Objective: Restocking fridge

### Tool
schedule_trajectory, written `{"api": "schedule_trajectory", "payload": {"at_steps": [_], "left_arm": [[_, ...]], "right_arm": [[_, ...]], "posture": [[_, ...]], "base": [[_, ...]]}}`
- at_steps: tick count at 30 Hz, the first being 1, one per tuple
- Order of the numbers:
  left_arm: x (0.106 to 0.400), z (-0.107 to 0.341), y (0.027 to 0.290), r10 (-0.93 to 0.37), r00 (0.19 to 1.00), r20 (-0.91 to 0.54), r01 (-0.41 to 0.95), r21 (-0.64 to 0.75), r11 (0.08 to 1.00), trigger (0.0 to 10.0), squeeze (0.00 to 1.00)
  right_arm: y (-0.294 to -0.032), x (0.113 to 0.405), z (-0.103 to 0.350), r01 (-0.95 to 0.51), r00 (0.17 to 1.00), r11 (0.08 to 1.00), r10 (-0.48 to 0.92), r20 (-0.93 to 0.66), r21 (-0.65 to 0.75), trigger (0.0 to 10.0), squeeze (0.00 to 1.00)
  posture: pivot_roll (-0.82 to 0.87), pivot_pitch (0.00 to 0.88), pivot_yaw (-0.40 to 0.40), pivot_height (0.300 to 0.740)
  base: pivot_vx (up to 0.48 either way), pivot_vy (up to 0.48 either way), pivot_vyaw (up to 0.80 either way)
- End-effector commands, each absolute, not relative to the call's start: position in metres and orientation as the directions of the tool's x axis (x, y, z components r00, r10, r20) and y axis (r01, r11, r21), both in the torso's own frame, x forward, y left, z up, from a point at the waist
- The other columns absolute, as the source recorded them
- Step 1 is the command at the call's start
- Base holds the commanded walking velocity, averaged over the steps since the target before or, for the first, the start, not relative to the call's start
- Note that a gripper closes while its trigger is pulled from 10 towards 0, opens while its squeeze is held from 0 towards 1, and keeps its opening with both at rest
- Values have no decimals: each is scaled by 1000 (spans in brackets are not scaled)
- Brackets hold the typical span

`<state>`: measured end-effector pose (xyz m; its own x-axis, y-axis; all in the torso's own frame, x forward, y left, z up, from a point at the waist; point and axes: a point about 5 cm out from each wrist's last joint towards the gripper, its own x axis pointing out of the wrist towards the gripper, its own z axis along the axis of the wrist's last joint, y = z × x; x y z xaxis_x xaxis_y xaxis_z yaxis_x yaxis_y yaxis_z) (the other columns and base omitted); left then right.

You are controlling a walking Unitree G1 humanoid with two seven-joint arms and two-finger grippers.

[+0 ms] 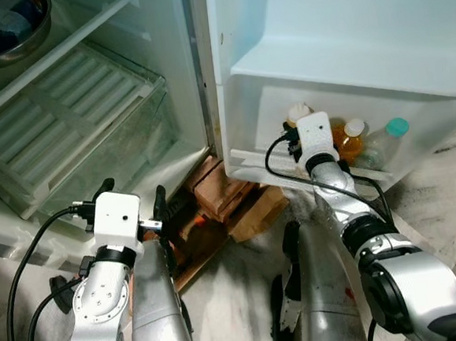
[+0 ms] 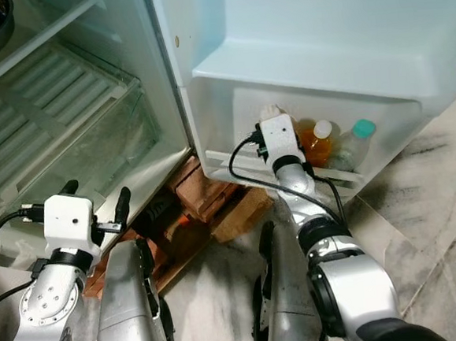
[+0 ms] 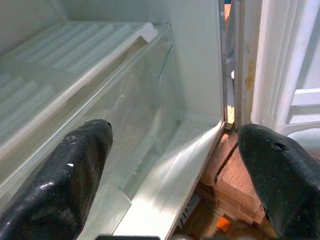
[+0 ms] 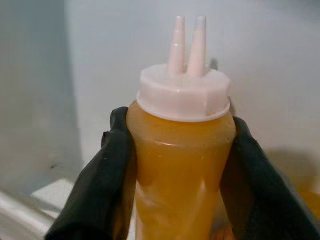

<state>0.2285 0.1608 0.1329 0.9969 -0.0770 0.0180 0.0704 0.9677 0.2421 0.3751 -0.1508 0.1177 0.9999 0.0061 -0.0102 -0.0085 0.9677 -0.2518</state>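
Silver arms, white wrist boxes, black fingers.
Both arms are brushed silver tubes with black ring joints. The left gripper (image 1: 134, 201) has a white square camera box with a dark screw dot and looping black cables; the right gripper (image 1: 298, 117) carries the same white box and cable. The fingers (image 3: 60, 190) are thick, matte black, scuffed with pale specks.
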Motion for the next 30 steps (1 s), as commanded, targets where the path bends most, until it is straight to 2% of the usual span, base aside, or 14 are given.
{"api": "schedule_trajectory", "payload": {"at_steps": [1,9,30], "left_arm": [[228,129,160,-95,996,-5,93,254,963,10000,0],[235,128,157,-118,993,-7,116,256,960,10000,0],[253,123,153,-135,991,5,128,275,953,10000,0]], "right_arm": [[-163,372,107,41,996,974,-58,-70,-225,10000,1000],[-166,376,114,64,995,982,-76,-65,-178,10000,1000],[-154,391,160,-56,996,993,62,59,-104,10000,1000]], "posture": [[204,269,12,502],[191,252,14,502],[146,163,11,502]], "base": [[0,0,0],[0,0,0],[0,0,0]]}}
